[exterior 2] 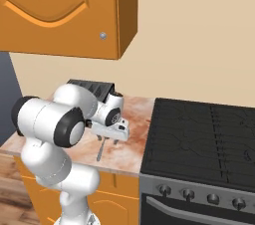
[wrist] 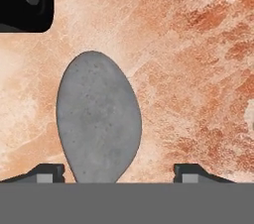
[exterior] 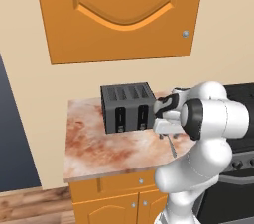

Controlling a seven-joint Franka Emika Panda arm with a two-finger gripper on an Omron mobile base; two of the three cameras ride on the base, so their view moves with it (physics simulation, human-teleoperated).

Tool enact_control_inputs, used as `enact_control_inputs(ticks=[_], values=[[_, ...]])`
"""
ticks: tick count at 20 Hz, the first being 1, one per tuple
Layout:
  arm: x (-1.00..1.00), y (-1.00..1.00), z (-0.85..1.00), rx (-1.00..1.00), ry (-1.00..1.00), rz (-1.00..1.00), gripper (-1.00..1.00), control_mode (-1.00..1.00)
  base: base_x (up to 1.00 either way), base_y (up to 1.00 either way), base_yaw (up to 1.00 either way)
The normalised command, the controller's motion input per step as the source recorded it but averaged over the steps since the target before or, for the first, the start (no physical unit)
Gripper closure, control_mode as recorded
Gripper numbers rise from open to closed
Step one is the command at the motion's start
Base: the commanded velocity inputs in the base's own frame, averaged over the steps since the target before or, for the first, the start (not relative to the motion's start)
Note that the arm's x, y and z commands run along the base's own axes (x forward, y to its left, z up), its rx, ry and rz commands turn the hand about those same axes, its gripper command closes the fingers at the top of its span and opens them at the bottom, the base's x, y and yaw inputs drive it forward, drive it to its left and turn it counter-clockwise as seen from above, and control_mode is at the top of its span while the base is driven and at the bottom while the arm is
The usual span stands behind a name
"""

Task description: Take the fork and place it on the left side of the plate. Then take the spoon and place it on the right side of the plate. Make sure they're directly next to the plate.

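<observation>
Count of things on and around the bench

1 spoon (wrist: pixel 98 119), 1 toaster (exterior: pixel 128 107) with 4 slots, 1 bench (exterior: pixel 94 143), 1 stove (exterior 2: pixel 199 139) with 4 knobs in sight, 1 wall cupboard (exterior: pixel 119 12), 1 claw (wrist: pixel 119 173).

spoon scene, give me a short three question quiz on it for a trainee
1. True or false: the gripper is shut tight on the spoon.
2. What does the spoon's bowl lie on in the hand view? A) counter B) stove C) toaster
3. Fill in: on the counter, the dark box with slots on top behind the arm is a ____.

Key
1. False. The fingers stand apart, with the bowl between them nearer one finger.
2. A. Marbled counter shows all round the bowl; the stove stands beside it.
3. Toaster.
</observation>
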Motion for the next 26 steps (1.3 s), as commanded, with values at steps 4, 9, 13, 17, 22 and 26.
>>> enact_control_inputs(ticks=[4,9,13,17,22,26], values=[[-0.66,0.30,-0.38,0.00,0.00,0.00,1.00,-1.00,0.00,0.00,0.00],[-0.36,0.34,-0.20,-0.01,0.00,0.00,1.00,-1.00,0.00,0.00,0.00],[0.00,0.04,-0.02,0.00,0.04,0.00,1.00,-1.00,0.00,0.00,0.00],[-0.04,-0.08,0.27,0.00,0.07,0.00,1.00,-1.00,0.00,0.00,0.00],[-0.17,-0.03,0.94,0.00,0.00,0.04,1.00,-1.00,0.00,0.00,0.00],[-0.52,0.00,1.00,0.00,0.00,0.01,1.00,-1.00,0.00,0.00,0.00]])
